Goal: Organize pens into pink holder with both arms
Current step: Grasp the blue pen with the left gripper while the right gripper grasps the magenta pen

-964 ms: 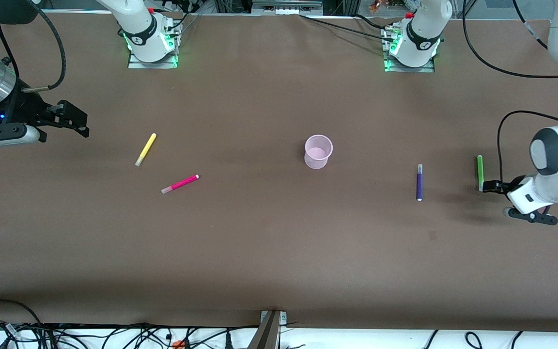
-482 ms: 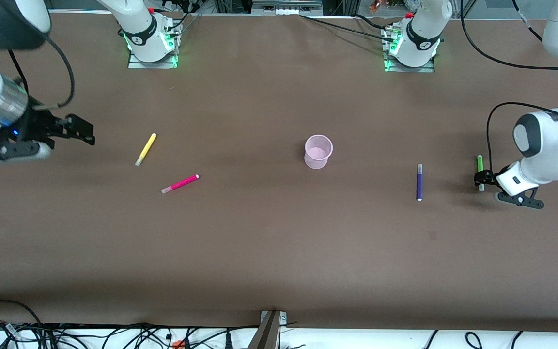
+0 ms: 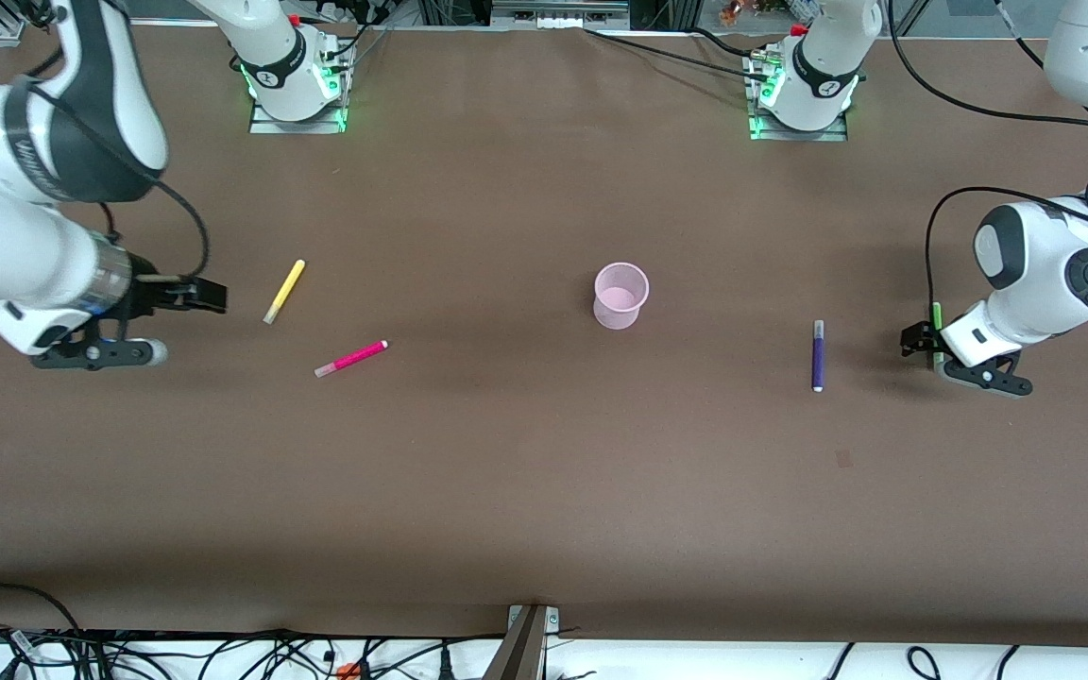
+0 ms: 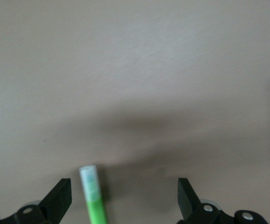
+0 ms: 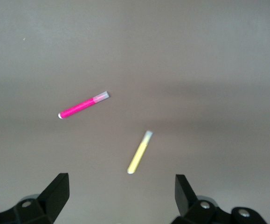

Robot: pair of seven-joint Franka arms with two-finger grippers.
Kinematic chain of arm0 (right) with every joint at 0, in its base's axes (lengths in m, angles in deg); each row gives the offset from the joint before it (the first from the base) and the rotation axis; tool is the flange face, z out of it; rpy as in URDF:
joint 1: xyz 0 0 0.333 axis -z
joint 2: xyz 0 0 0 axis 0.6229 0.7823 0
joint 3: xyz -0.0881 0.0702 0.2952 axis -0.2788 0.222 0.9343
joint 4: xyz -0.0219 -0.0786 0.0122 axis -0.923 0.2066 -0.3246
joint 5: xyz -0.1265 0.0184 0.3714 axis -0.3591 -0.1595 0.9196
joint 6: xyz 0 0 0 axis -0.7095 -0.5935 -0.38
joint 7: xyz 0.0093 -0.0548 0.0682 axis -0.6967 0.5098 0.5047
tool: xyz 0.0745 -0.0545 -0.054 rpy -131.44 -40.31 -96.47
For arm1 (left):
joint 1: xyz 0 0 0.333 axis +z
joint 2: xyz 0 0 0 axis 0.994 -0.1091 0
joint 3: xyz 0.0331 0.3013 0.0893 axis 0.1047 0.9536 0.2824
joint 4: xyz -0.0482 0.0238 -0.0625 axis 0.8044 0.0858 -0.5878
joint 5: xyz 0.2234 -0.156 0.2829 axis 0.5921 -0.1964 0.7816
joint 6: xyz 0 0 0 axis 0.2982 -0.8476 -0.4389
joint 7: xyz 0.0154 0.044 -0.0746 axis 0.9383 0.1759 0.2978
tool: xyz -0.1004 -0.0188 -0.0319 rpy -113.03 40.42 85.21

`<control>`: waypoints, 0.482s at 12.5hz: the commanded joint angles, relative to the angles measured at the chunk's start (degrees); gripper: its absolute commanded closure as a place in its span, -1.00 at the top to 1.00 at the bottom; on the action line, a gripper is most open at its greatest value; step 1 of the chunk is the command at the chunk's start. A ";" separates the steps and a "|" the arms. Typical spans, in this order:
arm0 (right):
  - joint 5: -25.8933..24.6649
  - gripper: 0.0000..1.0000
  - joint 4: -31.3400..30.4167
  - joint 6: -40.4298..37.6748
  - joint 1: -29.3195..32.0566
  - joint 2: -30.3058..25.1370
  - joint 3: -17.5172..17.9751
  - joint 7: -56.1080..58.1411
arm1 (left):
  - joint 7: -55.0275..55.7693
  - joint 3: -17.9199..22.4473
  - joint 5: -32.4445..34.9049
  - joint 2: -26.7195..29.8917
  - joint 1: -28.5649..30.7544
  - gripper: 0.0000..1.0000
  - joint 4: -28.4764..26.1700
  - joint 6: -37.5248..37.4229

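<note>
Brown bench (image 3: pixel 506 491) carries the pink holder (image 3: pixel 620 296) mid-bench. Left end effector (image 3: pixel 922 340), fingers wide, straddles the lime pen (image 4: pixel 93 198) without gripping; right end effector (image 3: pixel 209 296), open and empty, hangs beside the yellow pen (image 3: pixel 283 291).

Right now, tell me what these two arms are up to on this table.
Both arms are closing in on pens; none is in the pink holder yet. The left end effector is open, low around the lime green pen, not gripping it. The right end effector, also open, is beside the yellow pen. The magenta pen and dark purple pen lie untouched.
</note>
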 commanded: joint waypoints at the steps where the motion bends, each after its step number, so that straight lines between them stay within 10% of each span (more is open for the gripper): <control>1: 0.02 0.99 -0.55 2.69 -4.43 3.77 0.22 -15.86 | 5.62 -4.59 -2.01 0.98 -0.20 1.00 1.07 -1.87; 6: 12.73 0.99 -3.96 14.27 -4.35 14.67 0.22 -33.21 | 13.02 -11.29 -3.26 -5.25 -1.08 1.00 2.85 -0.31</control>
